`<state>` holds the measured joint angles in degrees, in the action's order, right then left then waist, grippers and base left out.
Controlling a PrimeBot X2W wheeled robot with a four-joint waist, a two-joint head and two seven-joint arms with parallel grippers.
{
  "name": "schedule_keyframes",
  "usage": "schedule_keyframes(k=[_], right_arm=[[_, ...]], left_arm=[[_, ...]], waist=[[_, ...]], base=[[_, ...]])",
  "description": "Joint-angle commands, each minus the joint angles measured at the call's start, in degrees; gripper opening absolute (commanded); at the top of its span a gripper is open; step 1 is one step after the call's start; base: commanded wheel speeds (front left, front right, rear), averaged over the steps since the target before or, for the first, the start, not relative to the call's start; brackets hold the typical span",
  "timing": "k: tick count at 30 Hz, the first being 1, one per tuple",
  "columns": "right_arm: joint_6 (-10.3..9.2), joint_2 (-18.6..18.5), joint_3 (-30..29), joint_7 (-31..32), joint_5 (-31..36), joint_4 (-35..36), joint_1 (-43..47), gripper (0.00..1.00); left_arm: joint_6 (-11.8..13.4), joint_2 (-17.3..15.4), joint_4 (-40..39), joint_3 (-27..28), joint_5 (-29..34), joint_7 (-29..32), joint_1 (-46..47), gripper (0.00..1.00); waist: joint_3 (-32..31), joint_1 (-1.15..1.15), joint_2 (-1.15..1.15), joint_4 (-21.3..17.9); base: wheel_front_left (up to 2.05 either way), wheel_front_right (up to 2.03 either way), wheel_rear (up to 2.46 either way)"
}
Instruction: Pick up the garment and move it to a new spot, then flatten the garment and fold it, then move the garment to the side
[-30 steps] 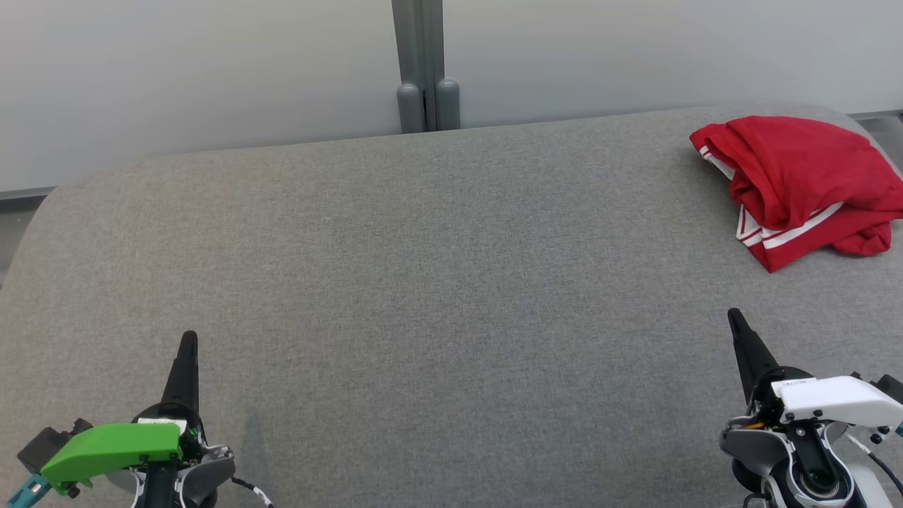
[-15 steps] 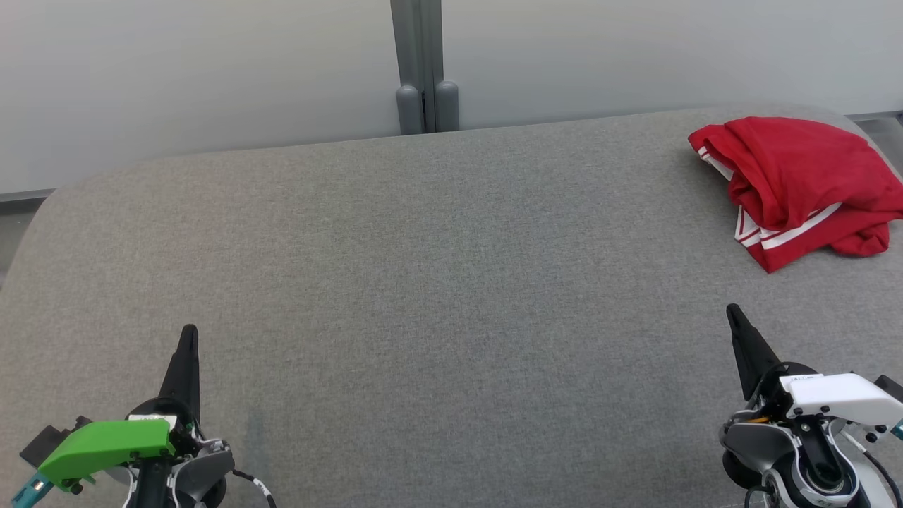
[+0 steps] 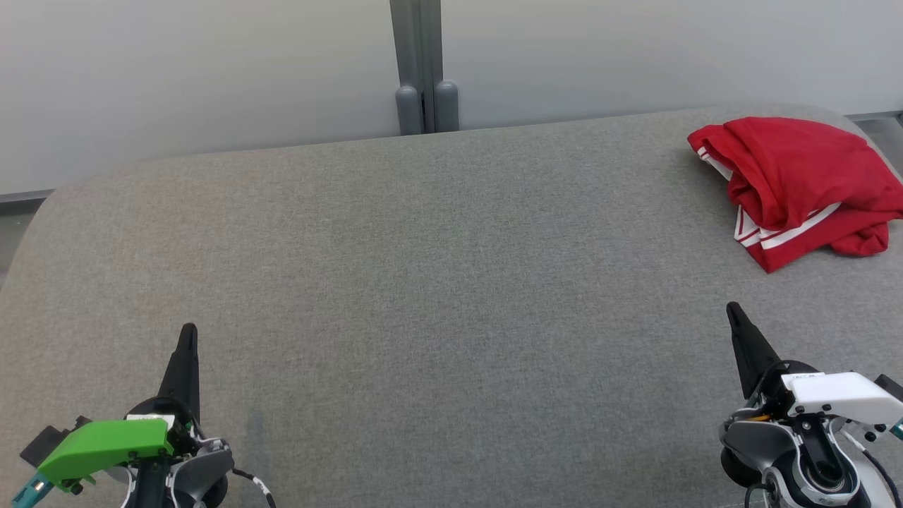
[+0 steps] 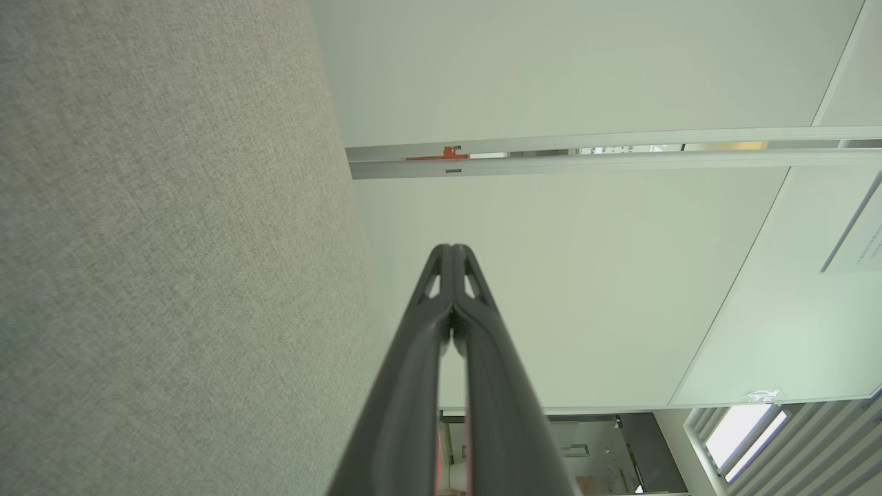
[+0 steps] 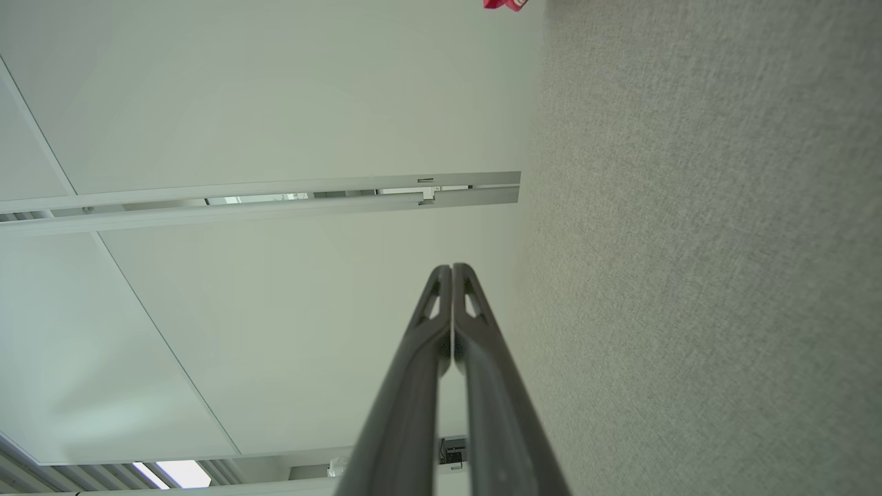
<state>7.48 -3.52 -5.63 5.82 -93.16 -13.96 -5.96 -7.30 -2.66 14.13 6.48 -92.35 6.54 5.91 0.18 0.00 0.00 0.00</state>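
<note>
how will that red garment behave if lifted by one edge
Probably floppy: the red garment lies in soft bunched folds, so it would likely drape and unfold. Pushed, it may bunch on the grey fabric surface rather than slide.

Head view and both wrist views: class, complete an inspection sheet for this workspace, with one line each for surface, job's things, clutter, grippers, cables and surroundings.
surface: grey fabric tabletop with rounded far corners
job's things: red garment with white stripes, loosely bunched at the far right corner, apart from both grippers
clutter: nothing seen
grippers: left gripper at the near left, jaws shut, empty; right gripper at the near right, jaws shut, empty
cables: black-and-white cable beside the left gripper's base; thin cable at the right wrist
surroundings: pale wall panels behind the tabletop, with a grey post between them
</note>
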Motion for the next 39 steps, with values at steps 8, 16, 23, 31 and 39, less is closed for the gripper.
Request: schedule_keyframes(k=[8, 16, 23, 31, 39], right_arm=[[0.02, 0.1, -0.2, 0.3, 0.2, -0.1, -0.4, 0.0], [0.02, 0.1, -0.3, 0.4, 0.3, -0.1, -0.4, 0.0], [0.02, 0.2, -0.4, 0.5, 0.4, -0.1, -0.4, 0.0], [0.02, 0.2, -0.4, 0.5, 0.5, -0.1, -0.4, 0.0], [0.02, 0.3, -0.5, 0.6, 0.5, -0.1, -0.4, 0.0]], left_arm=[[-0.4, -0.4, -0.1, 0.2, -0.1, 0.2, 0.6, 0.0], [-0.4, -0.4, -0.1, 0.2, -0.1, 0.2, 0.6, 0.0], [-0.4, -0.4, -0.1, 0.2, -0.1, 0.2, 0.6, 0.0], [-0.4, -0.4, -0.1, 0.2, -0.1, 0.2, 0.6, 0.0], [-0.4, -0.4, -0.1, 0.1, -0.1, 0.2, 0.6, 0.0]], waist=[[0.0, 0.0, 0.0, 0.0], [0.0, 0.0, 0.0, 0.0], [0.0, 0.0, 0.0, 0.0], [0.0, 0.0, 0.0, 0.0], [0.0, 0.0, 0.0, 0.0]], base=[[0.0, 0.0, 0.0], [0.0, 0.0, 0.0], [0.0, 0.0, 0.0], [0.0, 0.0, 0.0], [0.0, 0.0, 0.0]])
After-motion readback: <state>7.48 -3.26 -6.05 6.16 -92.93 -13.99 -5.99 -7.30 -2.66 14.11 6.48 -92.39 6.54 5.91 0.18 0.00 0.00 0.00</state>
